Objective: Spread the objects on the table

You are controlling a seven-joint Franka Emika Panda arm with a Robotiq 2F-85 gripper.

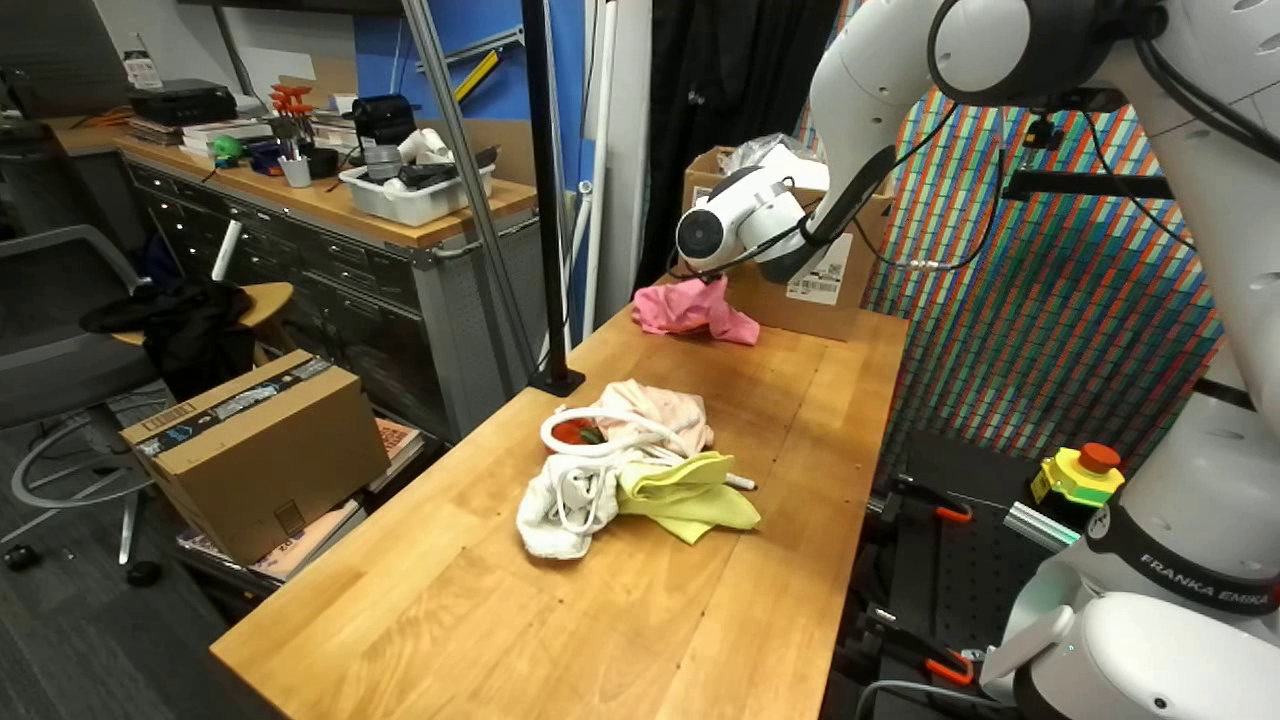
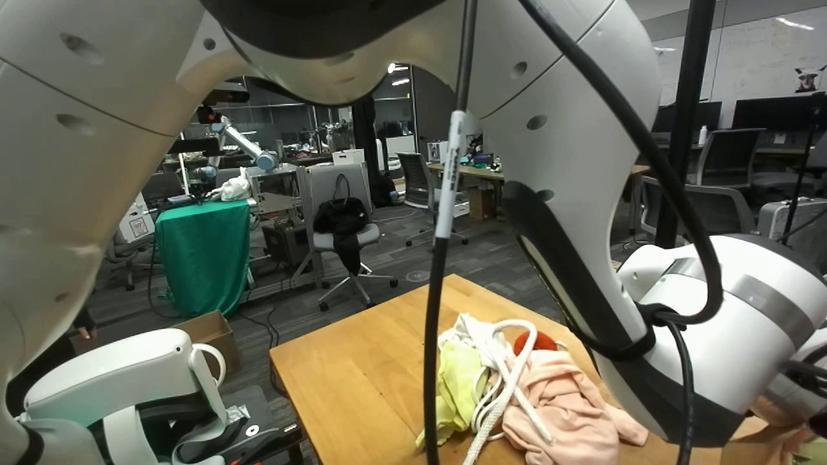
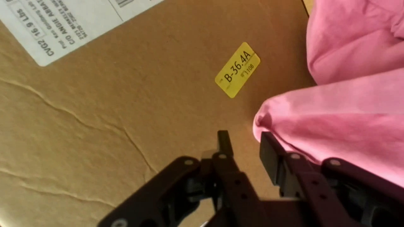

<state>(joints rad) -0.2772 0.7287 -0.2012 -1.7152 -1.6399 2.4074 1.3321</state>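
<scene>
A bright pink cloth [image 1: 690, 308] lies crumpled at the far end of the wooden table [image 1: 600, 630]. My gripper [image 3: 245, 134] is open just beside it. In the wrist view the pink cloth's folded edge passes by the outer side of the right-hand finger, and only cardboard shows between the fingertips. Mid-table is a heap: yellow-green cloth [image 1: 690, 495], whitish rag [image 1: 555, 515], pale pink cloth [image 2: 562, 413], white cord [image 2: 517, 381] looped on top, red ball [image 2: 543, 342] and dark green piece [image 1: 592, 435]. In both exterior views the fingers cannot be made out.
A brown cardboard box [image 1: 765, 305] with a white label stands at the table's far end, right behind the pink cloth, and fills much of the wrist view. A black post [image 1: 545, 200] rises from the table's edge. The near part of the table is bare wood.
</scene>
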